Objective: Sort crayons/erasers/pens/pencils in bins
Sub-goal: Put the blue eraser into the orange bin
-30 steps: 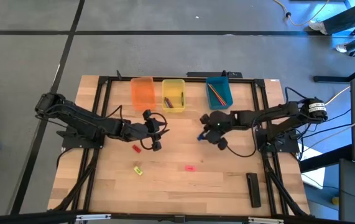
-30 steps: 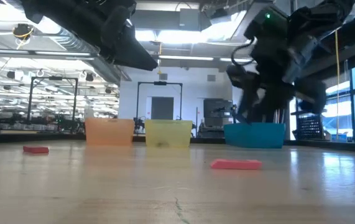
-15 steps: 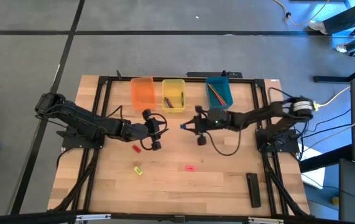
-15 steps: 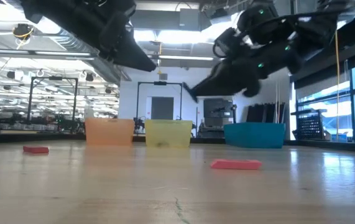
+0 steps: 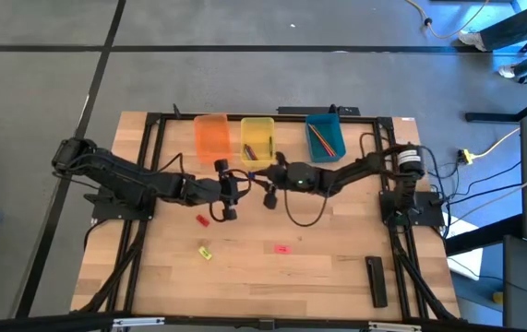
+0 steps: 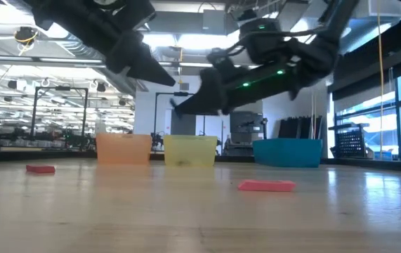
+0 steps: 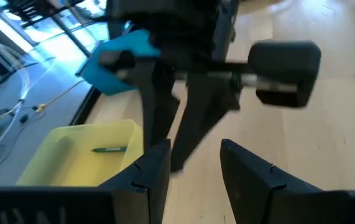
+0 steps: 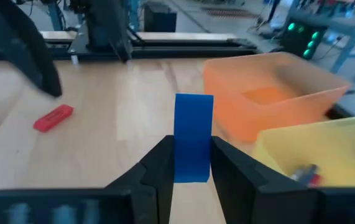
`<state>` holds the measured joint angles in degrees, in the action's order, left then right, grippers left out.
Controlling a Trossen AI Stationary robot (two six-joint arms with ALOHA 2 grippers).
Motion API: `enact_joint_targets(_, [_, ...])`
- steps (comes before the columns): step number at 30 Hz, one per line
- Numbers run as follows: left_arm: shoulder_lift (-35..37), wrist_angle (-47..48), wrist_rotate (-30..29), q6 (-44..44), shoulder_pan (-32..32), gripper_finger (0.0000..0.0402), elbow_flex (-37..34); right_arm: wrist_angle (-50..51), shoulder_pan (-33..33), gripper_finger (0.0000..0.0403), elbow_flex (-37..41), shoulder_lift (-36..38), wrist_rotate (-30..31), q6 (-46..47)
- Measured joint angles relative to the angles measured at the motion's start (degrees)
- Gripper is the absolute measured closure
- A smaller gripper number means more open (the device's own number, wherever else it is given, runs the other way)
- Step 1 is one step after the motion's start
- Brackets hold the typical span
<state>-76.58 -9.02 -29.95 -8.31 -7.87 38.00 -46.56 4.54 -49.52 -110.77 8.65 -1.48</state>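
Collision worries us: right hand (image 8: pixel 189 177), clamped on blue eraser (image 8: pixel 193 144), nears left hand (image 7: pixel 193 165), seemingly open, empty.

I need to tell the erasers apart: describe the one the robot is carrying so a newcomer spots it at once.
Start at the three bins along the table's far edge and find the yellow bin. Just in front of it, the right gripper is shut on the blue eraser. It alone is blue and off the table.
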Motion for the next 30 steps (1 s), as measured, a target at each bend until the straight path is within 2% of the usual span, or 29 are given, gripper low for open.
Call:
enact_joint_targets(4, [0.0, 0.2, 3.5, -1.2, 2.2, 0.0269, 0.0, 5.3, 0.0, 0.0299, -6.6, -3.7, -1.8, 1.0])
enact_joint_targets(9, [2.2, 5.3, 2.7, 0.1, 3.8, 0.0269, 0.0, 9.4, 0.0, 0.0299, -13.7, -7.1, -0.9, -4.2])
enact_joint_targets(16, [12.8, 19.9, -3.8, 8.0, 3.8, 0.0269, 0.0, 13.1, 0.8, 0.0299, -23.1, -10.6, 5.2, -7.7])
enact_joint_targets(24, [24.2, 35.7, -15.1, 20.8, 3.7, 0.0269, 0.0, 40.6, 5.9, 0.0299, -46.5, -18.1, 3.3, 1.0])
enact_joint_targets(26, [25.8, 37.9, -17.3, 23.8, 3.7, 0.0269, 0.0, 45.1, 6.4, 0.0299, -51.5, -20.2, 3.0, 0.8])
enact_joint_targets(30, [27.9, 40.7, -17.2, 26.6, 4.2, 0.0269, 0.0, 48.4, 6.4, 0.0299, -57.4, -23.6, 0.9, -3.4])
